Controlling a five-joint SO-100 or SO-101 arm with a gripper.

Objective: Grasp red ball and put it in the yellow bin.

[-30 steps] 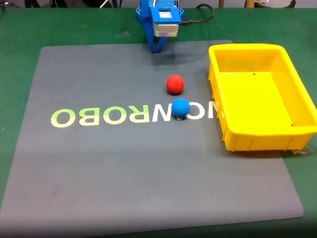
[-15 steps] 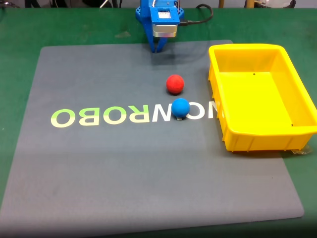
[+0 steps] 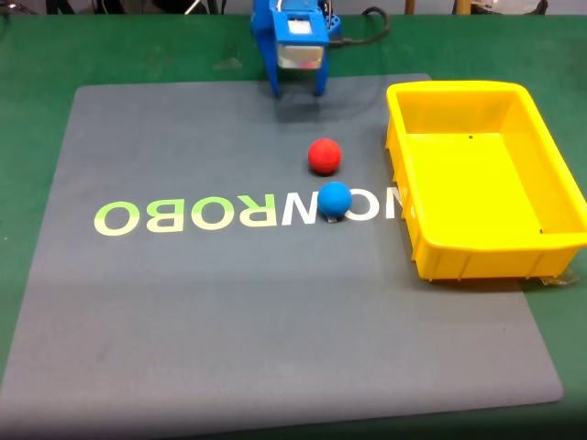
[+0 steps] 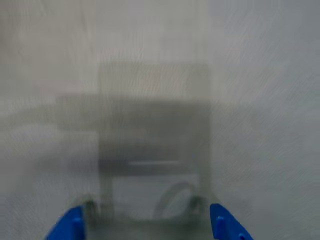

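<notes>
Fixed view: gripper (image 3: 297, 93) spread wide, empty, above the mat (image 3: 183, 302).

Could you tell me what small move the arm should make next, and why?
Probably reach forward and lower toward the red ball: the gripper stands open at the mat's far edge, well short of it, and the blue ball sits just beyond, so approach carefully.

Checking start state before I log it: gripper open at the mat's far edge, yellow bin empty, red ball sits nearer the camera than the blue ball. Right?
One thing is off: the order of the balls. In the fixed view the red ball lies farther from the camera, toward the arm, and the blue ball sits nearer. The rest stands: the gripper is open at the mat's far edge, and the yellow bin is empty.
</notes>
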